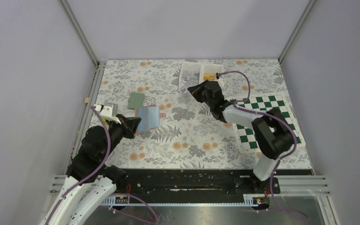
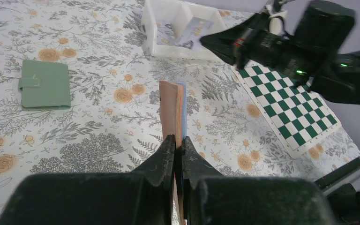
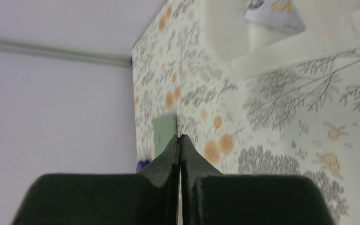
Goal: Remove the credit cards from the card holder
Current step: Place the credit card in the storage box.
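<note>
Your left gripper [image 2: 178, 142] is clamped tight on the near edge of the card holder [image 2: 171, 110]. The holder stands on edge over the floral table [image 2: 98, 140], tan cover on one side, light-blue panels on the other. Beyond it to the left, a green wallet [image 2: 44, 84] lies flat and closed. Farther out, your right gripper [image 3: 180, 140] has its jaws pressed together with a pale credit card between them, just short of the white tray [image 2: 178, 50]. The card [image 3: 276, 16] is tilted over the edge of that tray. The chessboard mat [image 1: 281, 105] lies to the right, partly under the right arm
</note>
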You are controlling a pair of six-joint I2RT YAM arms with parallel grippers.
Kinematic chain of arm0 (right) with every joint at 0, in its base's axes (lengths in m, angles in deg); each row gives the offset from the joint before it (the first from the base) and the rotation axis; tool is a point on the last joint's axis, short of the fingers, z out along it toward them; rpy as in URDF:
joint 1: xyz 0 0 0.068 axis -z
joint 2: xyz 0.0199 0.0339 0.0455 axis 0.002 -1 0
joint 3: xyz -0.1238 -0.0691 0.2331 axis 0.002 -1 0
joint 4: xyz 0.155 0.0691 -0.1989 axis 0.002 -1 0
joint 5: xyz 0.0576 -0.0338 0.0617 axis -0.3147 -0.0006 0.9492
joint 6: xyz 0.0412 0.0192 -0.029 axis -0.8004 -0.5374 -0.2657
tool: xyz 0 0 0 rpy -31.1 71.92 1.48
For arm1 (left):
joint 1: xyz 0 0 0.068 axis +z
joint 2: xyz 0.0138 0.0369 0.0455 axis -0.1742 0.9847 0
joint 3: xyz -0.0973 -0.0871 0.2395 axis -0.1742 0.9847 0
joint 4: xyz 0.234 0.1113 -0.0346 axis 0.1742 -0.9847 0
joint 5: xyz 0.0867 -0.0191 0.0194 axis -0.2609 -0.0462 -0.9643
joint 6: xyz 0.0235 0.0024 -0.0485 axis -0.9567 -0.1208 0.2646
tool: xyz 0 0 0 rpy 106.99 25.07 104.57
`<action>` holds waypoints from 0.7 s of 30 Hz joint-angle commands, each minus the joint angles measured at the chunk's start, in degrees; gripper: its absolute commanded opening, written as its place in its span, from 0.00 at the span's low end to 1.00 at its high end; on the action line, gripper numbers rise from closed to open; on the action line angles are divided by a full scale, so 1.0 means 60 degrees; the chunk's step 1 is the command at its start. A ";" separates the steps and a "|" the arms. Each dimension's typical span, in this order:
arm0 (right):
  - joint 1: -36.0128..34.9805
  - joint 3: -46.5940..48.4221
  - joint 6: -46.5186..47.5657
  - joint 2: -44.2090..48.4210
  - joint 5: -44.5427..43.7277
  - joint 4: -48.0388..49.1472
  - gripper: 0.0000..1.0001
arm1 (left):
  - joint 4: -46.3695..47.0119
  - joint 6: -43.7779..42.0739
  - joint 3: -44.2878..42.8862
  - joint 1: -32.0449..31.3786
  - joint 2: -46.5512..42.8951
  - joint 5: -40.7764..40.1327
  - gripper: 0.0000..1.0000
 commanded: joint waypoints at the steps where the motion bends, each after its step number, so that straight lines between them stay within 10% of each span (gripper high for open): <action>1: -0.0206 0.1238 -0.1027 -0.1186 -0.2751 0.1211 0.00 | 0.0321 -0.0083 0.0054 -0.0458 -0.0261 -0.0412 0.00; 21: -0.0273 0.5261 -0.2515 -0.4597 -0.5473 -0.0681 0.00 | 0.0056 -0.0758 -0.0136 -0.1645 -0.0559 -0.1730 0.00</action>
